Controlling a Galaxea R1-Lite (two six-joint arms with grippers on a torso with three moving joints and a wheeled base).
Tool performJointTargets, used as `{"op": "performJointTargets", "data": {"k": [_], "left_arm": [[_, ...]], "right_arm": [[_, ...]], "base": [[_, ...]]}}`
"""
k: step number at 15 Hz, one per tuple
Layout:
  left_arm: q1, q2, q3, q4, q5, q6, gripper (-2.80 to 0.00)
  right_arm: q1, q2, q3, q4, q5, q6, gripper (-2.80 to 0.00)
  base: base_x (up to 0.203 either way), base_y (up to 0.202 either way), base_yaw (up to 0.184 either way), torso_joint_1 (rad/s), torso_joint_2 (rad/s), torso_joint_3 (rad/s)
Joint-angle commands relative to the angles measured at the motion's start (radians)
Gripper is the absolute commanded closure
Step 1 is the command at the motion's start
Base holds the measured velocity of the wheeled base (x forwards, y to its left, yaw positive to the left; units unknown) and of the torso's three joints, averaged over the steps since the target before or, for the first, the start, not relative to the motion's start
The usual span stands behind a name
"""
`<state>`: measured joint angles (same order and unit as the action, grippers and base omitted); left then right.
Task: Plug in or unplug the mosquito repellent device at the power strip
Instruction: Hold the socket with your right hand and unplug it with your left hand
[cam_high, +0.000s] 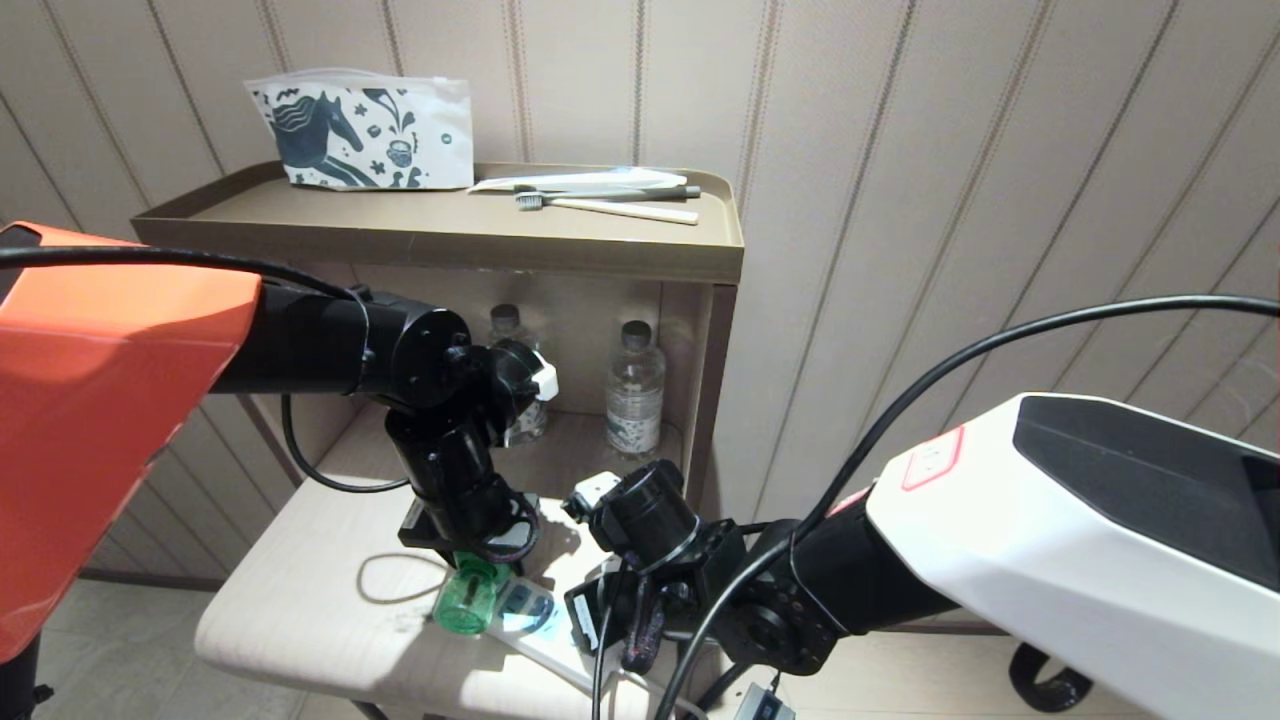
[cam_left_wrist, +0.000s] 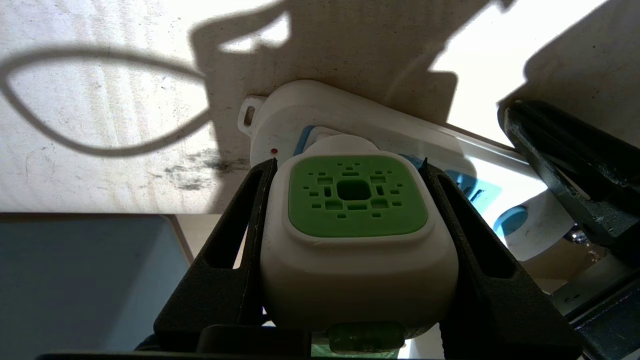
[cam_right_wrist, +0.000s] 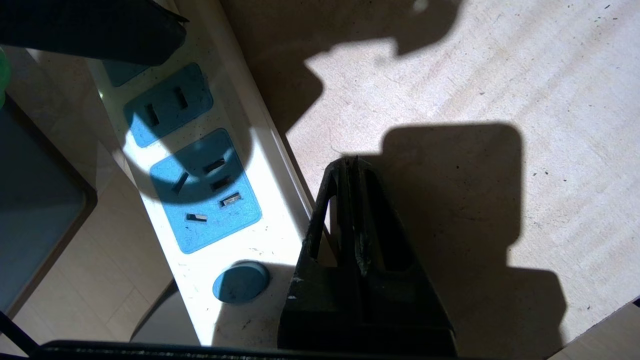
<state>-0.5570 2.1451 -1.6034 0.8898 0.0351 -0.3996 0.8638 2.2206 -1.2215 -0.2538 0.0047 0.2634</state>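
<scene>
From the head view, you are seeing the left gripper (cam_high: 470, 560) pinching the mosquito repellent device (cam_high: 466, 598) at the far end of the power strip (cam_high: 530, 620); two water bottles (cam_high: 634, 390) are standing in the open cabinet (cam_high: 440, 235) behind. In the left wrist view, both fingers (cam_left_wrist: 240, 240) are clamping the device's white body. In the right wrist view, the right gripper (cam_right_wrist: 354, 165) is hovering pressed together just beside the strip.

I'm working in what looks like a hotel room: striped wallpaper (cam_high: 900, 200), a nightstand (cam_high: 440, 235) with toiletry pouch (cam_high: 365, 135), toothbrushes (cam_high: 600, 195), water bottles (cam_high: 634, 390).
</scene>
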Motion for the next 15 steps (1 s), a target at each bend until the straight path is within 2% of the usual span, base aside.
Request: {"op": "performJointTargets", "data": {"k": [1, 8, 12, 14, 15], "left_arm": [[0.0, 0.001, 0.001, 0.006, 0.002, -0.003, 0.0], [0.002, 0.014, -0.031, 0.002, -0.001, -0.011, 0.0], [0.007, 0.023, -0.059, 0.0, -0.001, -0.032, 0.0], [0.011, 0.047, -0.119, 0.004, 0.003, -0.077, 0.0], [0.011, 0.047, -0.119, 0.005, 0.003, -0.078, 0.0]], "right_arm": [[0.0, 0.0, 0.001, 0.002, 0.0, 0.002, 0.0], [-0.081, -0.191, -0.035, 0.003, 0.0, 0.009, 0.0], [-0.077, -0.242, -0.019, 0.01, 0.006, 0.011, 0.0], [-0.049, -0.231, -0.003, 0.008, 0.006, 0.01, 0.0], [-0.049, -0.231, -0.003, 0.008, 0.006, 0.01, 0.0]], "base": [[0.0, 0.0, 0.0, 0.0, 0.0, 0.0], [0.0, 0.0, 0.0, 0.0, 0.0, 0.0], [0.0, 0.0, 0.0, 0.0, 0.0, 0.0], [0.0, 0.0, 0.0, 0.0, 0.0, 0.0], [0.0, 0.0, 0.0, 0.0, 0.0, 0.0]]}}
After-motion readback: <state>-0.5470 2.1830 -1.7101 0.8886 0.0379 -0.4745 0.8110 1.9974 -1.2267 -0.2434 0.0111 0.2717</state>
